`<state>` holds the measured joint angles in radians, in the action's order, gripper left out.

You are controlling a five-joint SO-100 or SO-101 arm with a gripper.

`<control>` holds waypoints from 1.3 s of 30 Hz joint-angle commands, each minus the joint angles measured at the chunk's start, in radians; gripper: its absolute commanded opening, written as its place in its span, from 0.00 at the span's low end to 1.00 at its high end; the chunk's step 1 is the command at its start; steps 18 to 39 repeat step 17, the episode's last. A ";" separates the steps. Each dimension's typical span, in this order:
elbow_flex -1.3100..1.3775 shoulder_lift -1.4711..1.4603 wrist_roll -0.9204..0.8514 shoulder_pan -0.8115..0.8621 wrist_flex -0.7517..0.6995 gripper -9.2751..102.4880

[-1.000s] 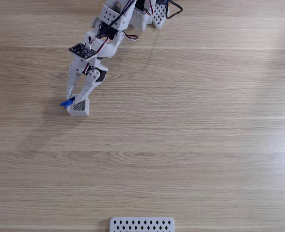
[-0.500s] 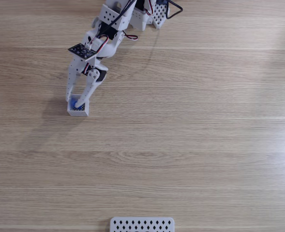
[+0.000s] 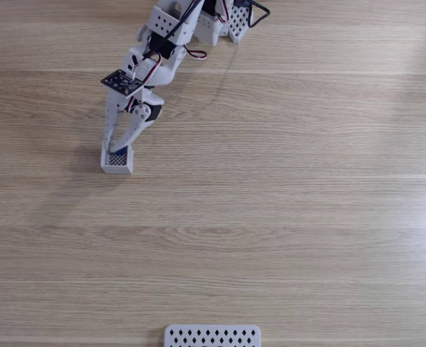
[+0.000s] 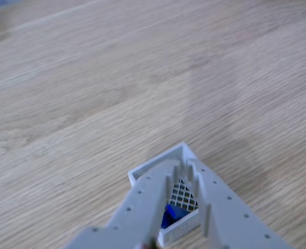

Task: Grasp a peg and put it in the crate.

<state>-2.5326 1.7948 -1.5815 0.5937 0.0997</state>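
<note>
The small white crate (image 3: 116, 169) stands on the wooden table at the upper left of the fixed view. My gripper (image 3: 117, 150) points down into it from above, fingertips just over the mesh floor. In the other view the two white fingers (image 4: 142, 199) frame the crate (image 4: 158, 162), and my gripper (image 4: 184, 167) stands shut with nothing between the tips. The blue peg (image 4: 170, 214) lies inside the crate against its near wall, partly hidden under the left finger and free of the gripper.
A wide white panel with diamond holes (image 3: 212, 336) lies at the bottom edge of the fixed view. The arm's base and cables (image 3: 205, 18) sit at the top. Bare wood stretches to the right of the crate and below it.
One second ago the peg was held at the crate's left rim. It has dropped into the crate, and the fingers have let go and moved down slightly.
</note>
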 commanded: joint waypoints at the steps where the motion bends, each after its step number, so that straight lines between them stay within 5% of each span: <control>1: 0.035 0.219 0.011 -0.080 -0.077 0.09; 17: -0.222 0.996 0.011 -0.643 -0.676 0.08; 39: -0.222 0.996 0.011 -0.643 -0.676 0.08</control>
